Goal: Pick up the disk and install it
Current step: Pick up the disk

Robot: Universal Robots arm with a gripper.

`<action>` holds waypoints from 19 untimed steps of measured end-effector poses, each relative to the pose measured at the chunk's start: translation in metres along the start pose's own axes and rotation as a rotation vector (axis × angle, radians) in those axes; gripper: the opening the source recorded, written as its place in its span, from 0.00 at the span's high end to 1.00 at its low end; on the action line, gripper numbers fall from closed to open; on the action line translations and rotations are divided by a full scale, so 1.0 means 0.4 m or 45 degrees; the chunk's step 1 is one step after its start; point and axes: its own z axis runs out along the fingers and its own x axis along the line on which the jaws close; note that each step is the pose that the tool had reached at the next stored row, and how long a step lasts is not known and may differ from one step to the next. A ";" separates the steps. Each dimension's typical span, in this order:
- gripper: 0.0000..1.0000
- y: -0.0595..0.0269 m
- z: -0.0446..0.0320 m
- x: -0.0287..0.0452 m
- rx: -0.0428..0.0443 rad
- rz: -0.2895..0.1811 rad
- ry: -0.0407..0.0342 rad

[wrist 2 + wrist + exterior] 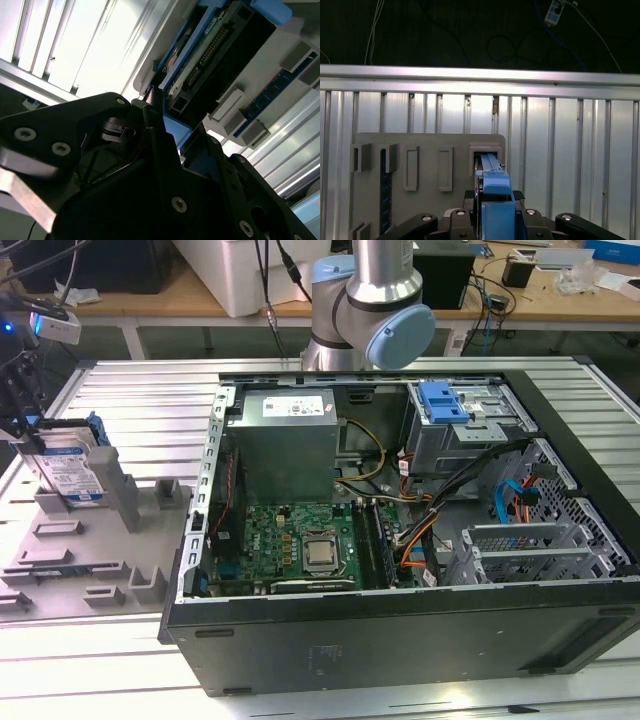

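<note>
The disk (78, 472), a silver drive with a white-and-blue label in a blue carrier, stands on edge in a slot of the grey fixture plate (90, 560) at the exterior view's left. My gripper (25, 430) is at the disk's upper outer edge. In the first wrist view the blue carrier of the disk (492, 170) runs straight between the fingers of my gripper (495, 215). In the second wrist view my gripper (167, 125) is shut on the blue edge of the disk (210, 55), whose connector side faces the camera.
An open computer case (400, 490) lies on the slatted metal table (150, 400), with a motherboard, cables and a blue-handled drive bay (445, 405) at its far right. The arm's base (370, 310) rises behind the case. The grey fixture plate (430, 140) carries several empty brackets.
</note>
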 end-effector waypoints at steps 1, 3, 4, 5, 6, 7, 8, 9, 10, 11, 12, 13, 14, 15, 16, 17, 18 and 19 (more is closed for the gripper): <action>0.63 0.000 0.000 0.000 0.000 0.000 0.0000; 0.62 0.000 0.001 0.000 0.000 0.000 -0.0003; 0.56 0.000 0.001 0.000 0.000 0.000 -0.0002; 0.56 0.000 0.001 0.000 0.000 0.000 -0.0002; 0.56 0.000 0.000 0.000 0.000 0.000 0.0000; 0.56 0.000 0.000 0.000 0.000 0.000 0.0000; 0.56 0.000 0.000 0.000 0.000 0.000 0.0000; 0.56 0.000 0.000 0.000 0.000 0.000 0.0000; 0.56 0.000 0.001 0.000 0.000 0.000 0.0000; 0.56 0.000 0.000 0.000 0.000 0.000 0.0001; 0.56 0.000 0.001 0.000 0.000 0.000 0.0000; 0.56 0.000 0.001 0.000 0.000 0.000 0.0000; 0.57 0.000 0.001 0.000 0.000 0.000 0.0001; 0.63 0.000 0.001 0.000 0.000 0.000 0.0001; 0.63 0.000 0.001 0.000 0.000 0.000 0.0000; 0.63 0.000 0.001 0.000 0.000 0.000 0.0000; 0.63 0.000 0.001 0.000 0.000 0.000 0.0000; 0.63 0.000 0.001 0.000 0.000 0.000 0.0001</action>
